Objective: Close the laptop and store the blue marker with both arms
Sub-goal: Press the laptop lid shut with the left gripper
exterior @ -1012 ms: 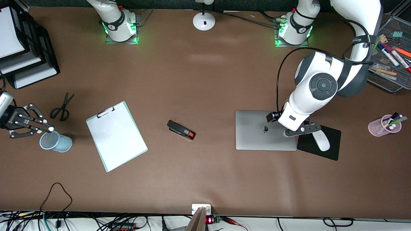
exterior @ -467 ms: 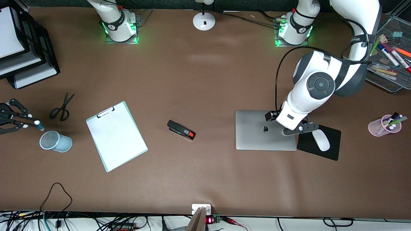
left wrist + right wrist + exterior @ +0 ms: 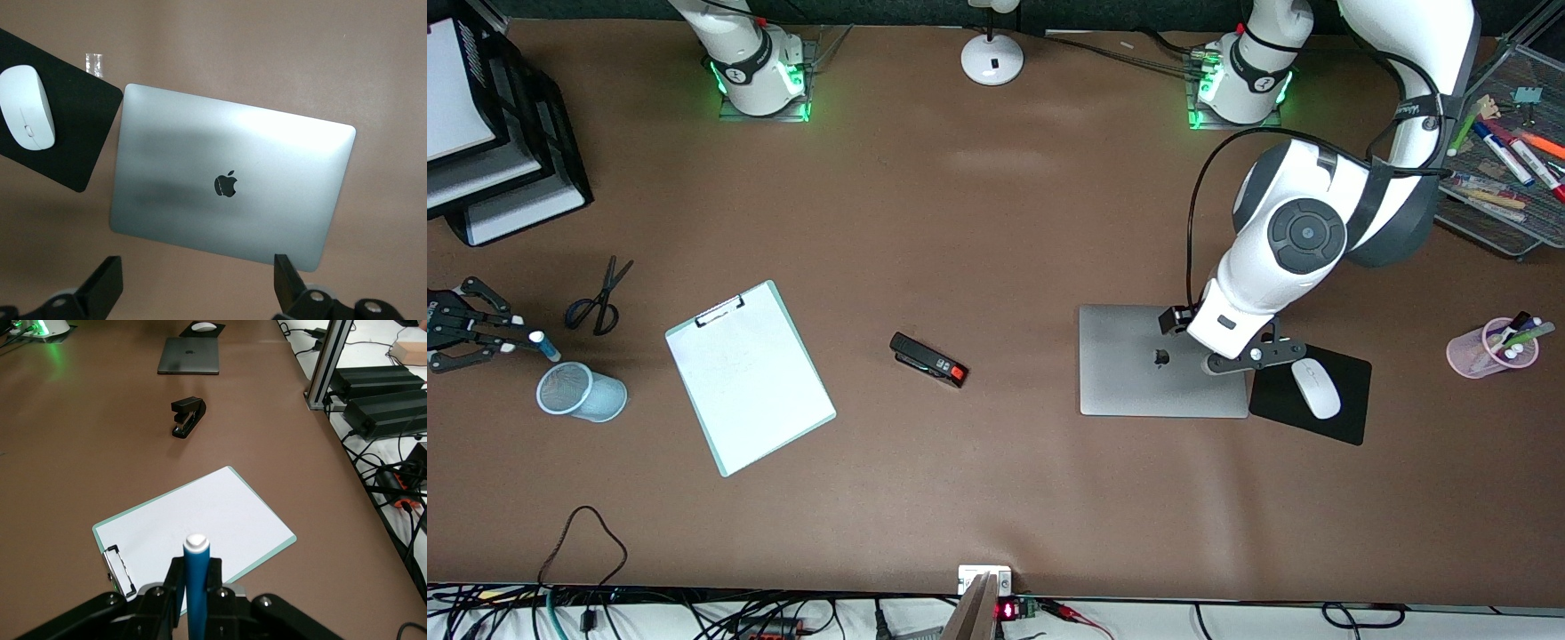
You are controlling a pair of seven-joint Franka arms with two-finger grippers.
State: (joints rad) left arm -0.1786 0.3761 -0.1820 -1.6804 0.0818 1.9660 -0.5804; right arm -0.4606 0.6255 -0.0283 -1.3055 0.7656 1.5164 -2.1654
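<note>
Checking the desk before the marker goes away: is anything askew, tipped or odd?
Nothing tipped: the blue mesh cup stands upright near the right arm's end of the table, by the right gripper holding the blue marker. The laptop lies shut and flat under the left gripper.

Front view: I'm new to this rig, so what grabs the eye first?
The left arm's big white elbow, its open left gripper over the shut laptop. At the right arm's end, the right gripper holds the blue marker above the mesh cup.
</note>
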